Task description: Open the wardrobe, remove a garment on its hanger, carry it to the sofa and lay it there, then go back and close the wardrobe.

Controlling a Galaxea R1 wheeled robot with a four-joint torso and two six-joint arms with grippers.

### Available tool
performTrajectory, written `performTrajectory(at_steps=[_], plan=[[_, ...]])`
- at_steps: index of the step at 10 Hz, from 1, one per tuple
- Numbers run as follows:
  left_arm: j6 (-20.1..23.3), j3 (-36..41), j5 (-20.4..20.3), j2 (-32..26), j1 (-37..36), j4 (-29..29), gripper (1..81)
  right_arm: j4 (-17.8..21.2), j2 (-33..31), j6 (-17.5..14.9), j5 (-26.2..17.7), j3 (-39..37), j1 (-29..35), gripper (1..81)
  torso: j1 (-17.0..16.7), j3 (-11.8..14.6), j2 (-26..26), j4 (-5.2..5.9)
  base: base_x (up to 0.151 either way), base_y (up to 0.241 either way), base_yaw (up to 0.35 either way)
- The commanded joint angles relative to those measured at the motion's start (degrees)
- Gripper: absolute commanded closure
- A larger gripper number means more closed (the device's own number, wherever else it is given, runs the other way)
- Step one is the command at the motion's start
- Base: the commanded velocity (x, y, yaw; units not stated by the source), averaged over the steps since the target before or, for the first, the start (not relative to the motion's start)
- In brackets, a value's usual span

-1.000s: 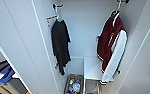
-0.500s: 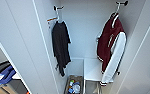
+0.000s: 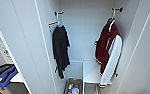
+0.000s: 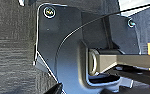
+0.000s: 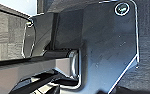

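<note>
your wardrobe [image 3: 28,37] stands open, smooth white panels, maroon garment [image 3: 106,47] with white sleeves hanging off a black peg [image 3: 118,10], limp black garment [image 3: 60,48] opposite, gripper state you cannot tell

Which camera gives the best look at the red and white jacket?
The head view. There the jacket hangs full length on its hanger from a black peg at the right of the open wardrobe, across from a black garment. Both wrist views face robot parts and dark carpet instead.
</note>
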Motion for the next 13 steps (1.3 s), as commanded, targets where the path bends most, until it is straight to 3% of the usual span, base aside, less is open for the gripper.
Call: performTrajectory(at_steps=[1,3,4,13], plan=[[0.03,-1.19,3.34,-0.66,-2.51,-0.16,1.0,0.0,-0.67,-0.16,-3.46,0.48,1.37,1.0,0.0,0.0,0.0,0.11,0.0,0.0,0.0],[0.03,-4.17,3.34,0.39,-2.6,-0.34,1.0,-0.09,-0.58,-0.16,-3.46,0.04,1.28,1.0,0.0,0.02,0.0,-2.86,0.0,0.0,0.0],[0.03,-5.14,3.34,0.83,-2.6,-0.34,1.0,0.0,-0.41,-0.16,-3.46,-0.13,1.28,1.0,0.0,0.02,0.0,-3.63,0.0,0.0,0.0],[0.2,-5.14,3.34,1.27,-2.6,-0.25,1.0,-0.44,1.0,-0.25,-1.45,-2.24,-0.03,1.0,0.0,0.02,-0.02,-3.74,0.0,0.0,0.0]])
